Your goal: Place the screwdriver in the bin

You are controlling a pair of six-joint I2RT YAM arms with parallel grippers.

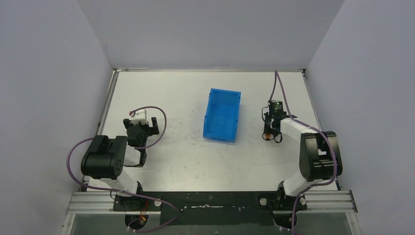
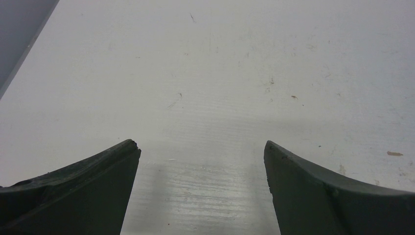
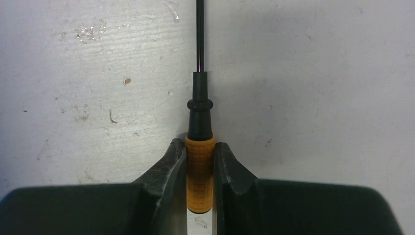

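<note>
In the right wrist view the screwdriver (image 3: 199,166) lies on the white table, its orange handle pinched between my right gripper's (image 3: 199,147) two fingers and its thin black shaft pointing away. From above, that right gripper (image 1: 268,131) is low on the table to the right of the blue bin (image 1: 222,115), with a speck of orange at its tip. The bin stands empty in the middle of the table. My left gripper (image 1: 142,128) is to the bin's left, and in its wrist view the left gripper (image 2: 201,147) is open over bare table.
Grey walls close the table in at the back and on both sides. The table's metal edge (image 1: 111,95) runs along the left. Purple cables loop off both arms. The arm bases sit on a rail (image 1: 210,200) at the near edge.
</note>
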